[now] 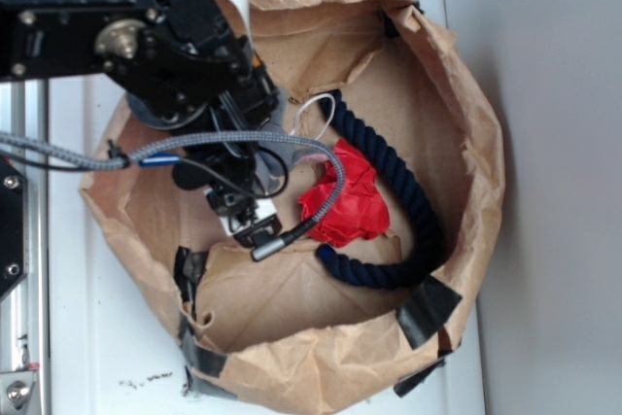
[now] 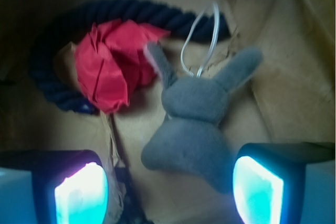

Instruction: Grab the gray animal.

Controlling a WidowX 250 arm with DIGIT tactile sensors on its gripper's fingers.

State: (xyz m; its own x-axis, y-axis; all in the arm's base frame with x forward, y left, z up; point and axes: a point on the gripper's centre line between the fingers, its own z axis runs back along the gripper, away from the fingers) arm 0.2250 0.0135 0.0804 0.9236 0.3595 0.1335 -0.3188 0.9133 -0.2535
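The gray animal [image 2: 191, 129] is a small plush rabbit with two long ears, lying on brown paper. In the wrist view it sits between my gripper's [image 2: 169, 192] two glowing fingers, with its body close to the right finger [image 2: 258, 192] and apart from the left one. The jaws stand wide apart and hold nothing. In the exterior view my gripper [image 1: 255, 203] is lowered inside the paper bag [image 1: 476, 123], and the arm hides most of the rabbit.
A red paper wad [image 2: 113, 69] lies just left of the rabbit's ears and also shows in the exterior view [image 1: 342, 203]. A thick navy rope [image 1: 408, 196] curves around it. A white string loop [image 2: 202, 40] lies by the ears. The bag's walls rise all around.
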